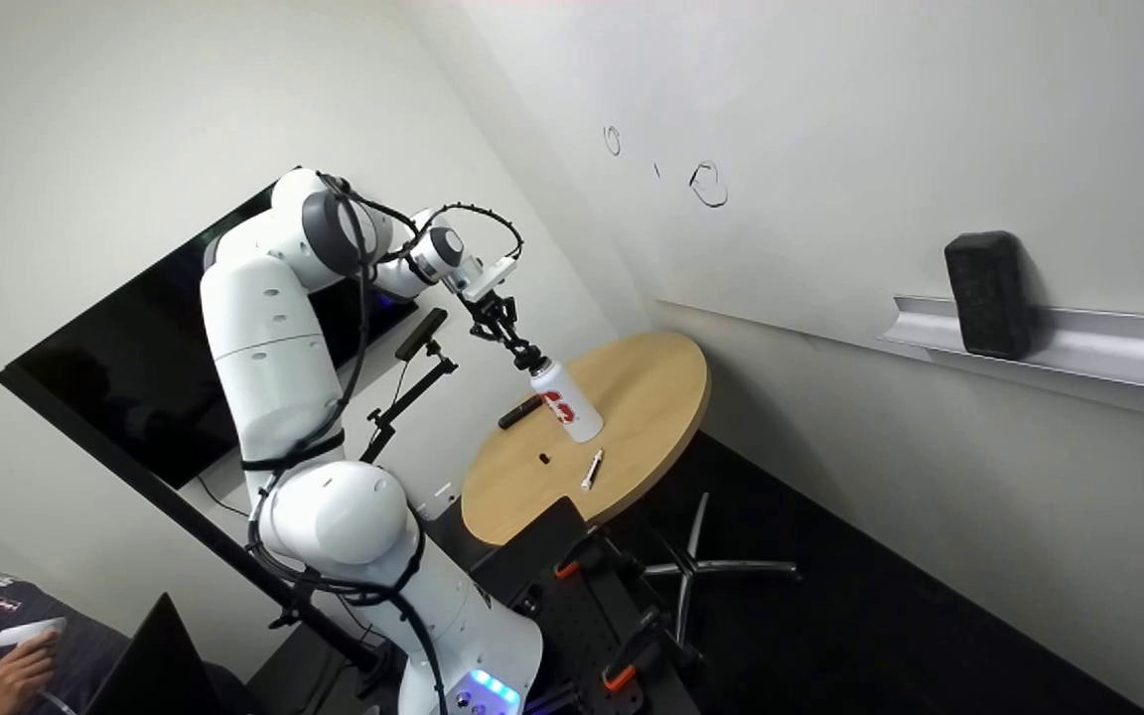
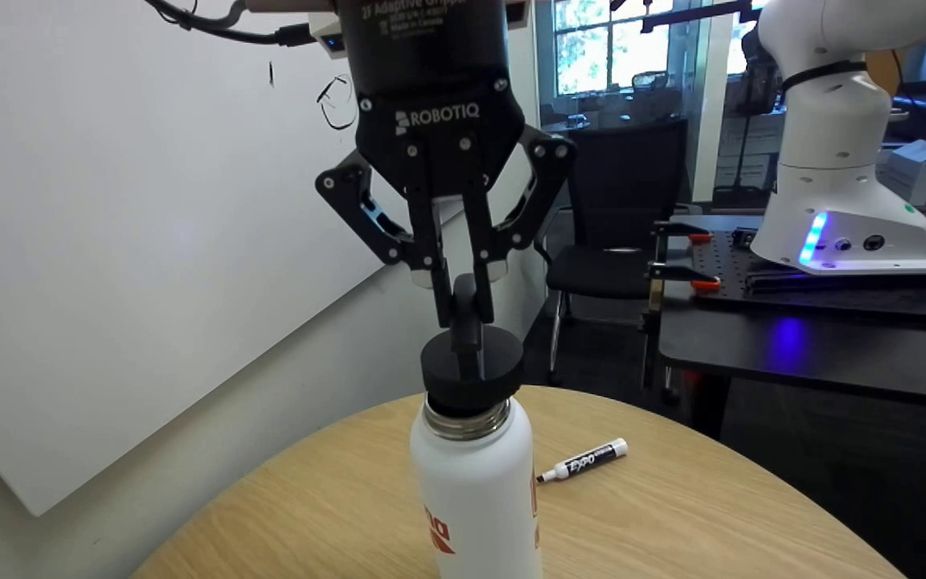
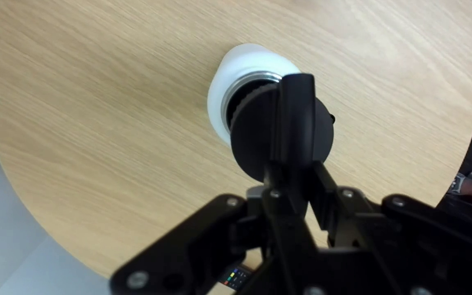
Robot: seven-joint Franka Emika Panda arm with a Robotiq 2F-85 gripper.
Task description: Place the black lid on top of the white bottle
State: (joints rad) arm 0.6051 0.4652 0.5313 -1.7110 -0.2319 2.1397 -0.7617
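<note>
Gripper (image 2: 465,312) nearly closed — pinching black lid (image 2: 473,392), white bottle (image 2: 475,498) beneath

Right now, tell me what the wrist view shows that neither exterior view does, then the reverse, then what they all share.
Only the wrist view: the dark opening of the white bottle, partly uncovered beside the black lid, and coloured buttons on a remote.

Only the exterior views: the bottle's red print, a marker, the arm's base and a loop drawn on the whiteboard.

All share: the bottle, the lid gripped by the gripper at the bottle's top, and the round table.
</note>
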